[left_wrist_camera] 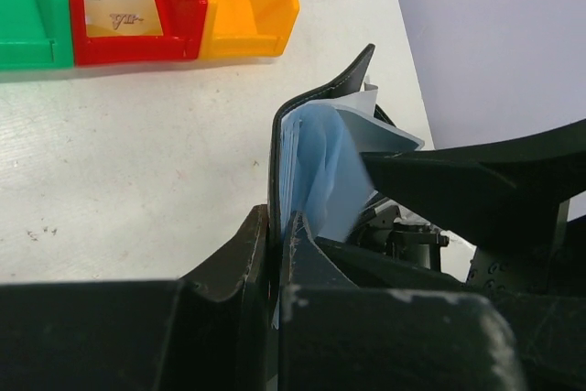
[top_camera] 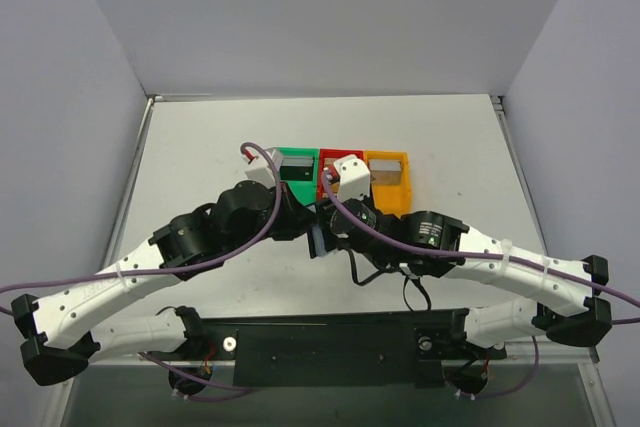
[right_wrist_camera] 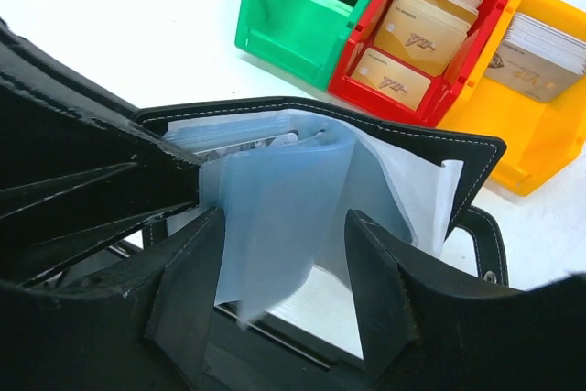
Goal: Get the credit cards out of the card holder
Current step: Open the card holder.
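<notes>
In the top view the left arm (top_camera: 200,232) and right arm (top_camera: 440,237) bend inward from the lower corners, and their wrists meet at centre frame, just below the row of bins.

The left gripper (left_wrist_camera: 279,226) has its jaws pressed together on the card holder (right_wrist_camera: 412,139), pinching its black cover edge-on at the lower middle of the left wrist view, so the holder stands upright over the white table (left_wrist_camera: 137,162). The right gripper (right_wrist_camera: 284,226) has its jaws spread, with the clear sleeves (right_wrist_camera: 293,180) hanging between them.

The cover is black and leather-like with pale stitching along its curved rim. The sleeves are soft, translucent pale blue plastic, fanned and bowed. A black strap (right_wrist_camera: 485,244) with a small stud hangs at the right.

At the upper right of the right wrist view sit glossy plastic bins: the green bin (right_wrist_camera: 293,20) holds a dark card, the red bin (right_wrist_camera: 366,89) holds gold cards (right_wrist_camera: 417,20), and the orange bin (right_wrist_camera: 513,135) holds grey ones.
</notes>
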Robot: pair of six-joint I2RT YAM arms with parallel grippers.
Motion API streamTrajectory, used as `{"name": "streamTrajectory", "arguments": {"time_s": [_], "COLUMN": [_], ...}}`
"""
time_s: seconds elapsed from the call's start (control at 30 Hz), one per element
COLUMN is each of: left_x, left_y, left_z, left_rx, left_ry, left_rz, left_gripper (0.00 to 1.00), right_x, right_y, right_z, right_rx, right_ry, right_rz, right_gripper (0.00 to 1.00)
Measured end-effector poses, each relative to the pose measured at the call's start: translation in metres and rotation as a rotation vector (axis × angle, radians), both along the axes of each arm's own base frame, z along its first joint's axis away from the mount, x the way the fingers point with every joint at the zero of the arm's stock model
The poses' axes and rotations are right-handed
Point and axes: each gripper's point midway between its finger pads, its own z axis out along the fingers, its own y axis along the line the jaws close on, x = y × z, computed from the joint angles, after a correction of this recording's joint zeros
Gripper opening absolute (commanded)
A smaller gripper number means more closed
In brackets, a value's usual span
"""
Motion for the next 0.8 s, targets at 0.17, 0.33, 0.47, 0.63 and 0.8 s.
{"name": "streamTrajectory", "arguments": {"time_s": [0.17,0.33,0.47,0.63,0.8], "left_x": [-0.001,-0.003,-0.005,-0.008,-0.008], "left_y": [0.001,0.005,0.010,0.015,0.015], "left_z": [0.004,0.011,0.018,0.019,0.015], "left_rx": [-0.015,-0.033,-0.055,-0.065,-0.060], "left_ry": [-0.007,-0.018,-0.032,-0.036,-0.028], "left_rz": [-0.002,-0.001,0.003,0.006,0.008], "left_gripper": [0.00,0.00,0.00,0.00,0.00], "right_x": [0.005,0.010,0.012,0.010,-0.004], "right_y": [-0.006,-0.025,-0.053,-0.080,-0.075], "right_z": [-0.004,-0.013,-0.009,0.011,0.028], "right_rx": [-0.002,-0.013,0.005,0.054,0.110], "right_ry": [0.014,0.027,0.022,-0.014,-0.043], "right_rz": [-0.027,-0.071,-0.123,-0.161,-0.084], "right_gripper": [0.50,0.50,0.50,0.52,0.56]}}
